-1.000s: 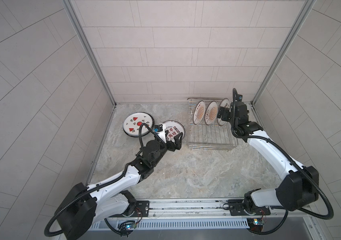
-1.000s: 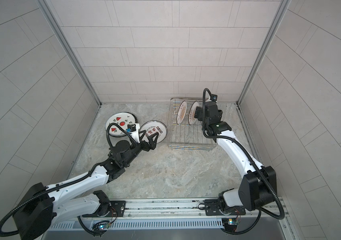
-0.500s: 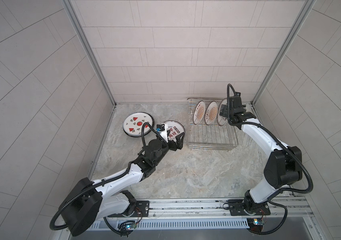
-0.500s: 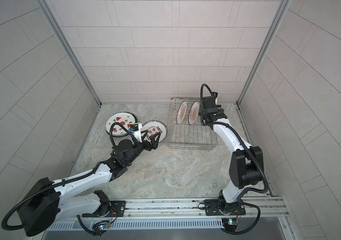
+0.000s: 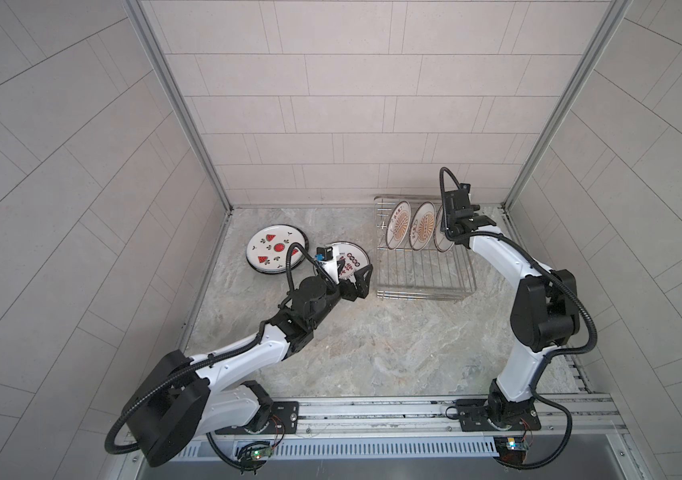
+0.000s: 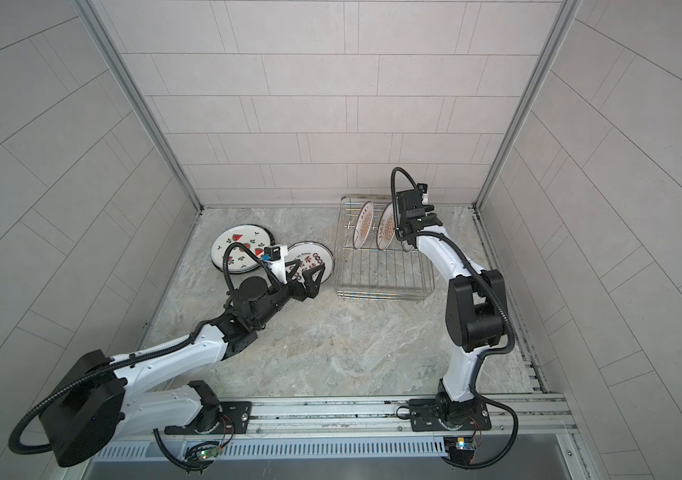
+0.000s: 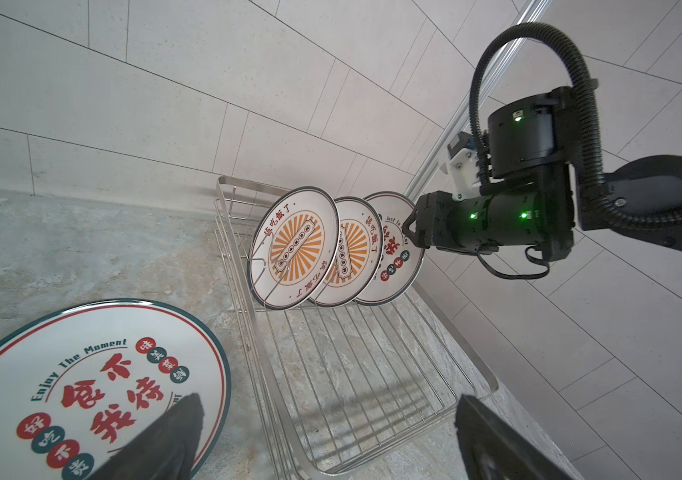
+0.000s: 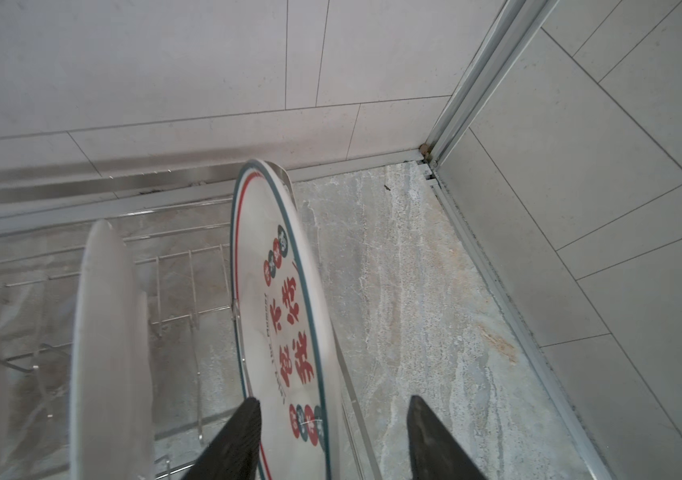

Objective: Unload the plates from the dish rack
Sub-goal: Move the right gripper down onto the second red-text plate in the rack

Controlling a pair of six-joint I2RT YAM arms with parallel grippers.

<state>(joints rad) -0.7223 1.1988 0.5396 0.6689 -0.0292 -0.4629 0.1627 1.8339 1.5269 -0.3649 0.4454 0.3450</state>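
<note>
A watermelon plate (image 5: 276, 254) and a red-lettered plate (image 5: 352, 258) are laid on the surface (image 5: 372, 340), with the left tool (image 7: 326, 401) spread wide over the latter. In the dish rack (image 5: 424, 272), two sunburst plates (image 5: 398, 224) are stood upright; the third plate (image 8: 273, 316) is straddled by the right tool (image 8: 333, 400), jaws apart, unclamped.

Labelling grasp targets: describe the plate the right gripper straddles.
Back right stands a wire dish rack holding three plates on edge. Take the rightmost plate, straddled by the right gripper. It alone shows red characters; its neighbours show orange sunbursts.
</note>
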